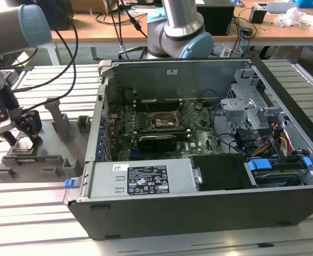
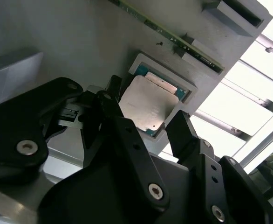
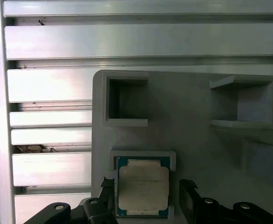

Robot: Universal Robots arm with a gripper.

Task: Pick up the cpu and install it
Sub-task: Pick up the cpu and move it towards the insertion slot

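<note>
At the exterior view's left, on the slatted table [image 1: 28,210], the gripper [image 1: 24,140] hangs low over the grey tray [image 1: 52,160]. The cpu [image 2: 148,105] lies in a square recess of that tray, silver top up. In both wrist views the black fingers [image 3: 187,196] stand on either side of it, jaws spread and clasping nothing. To the right lies the open case [image 1: 199,213], with its socket [image 1: 162,121] mid-board and a drive cage [image 1: 242,106] at the far right.
</note>
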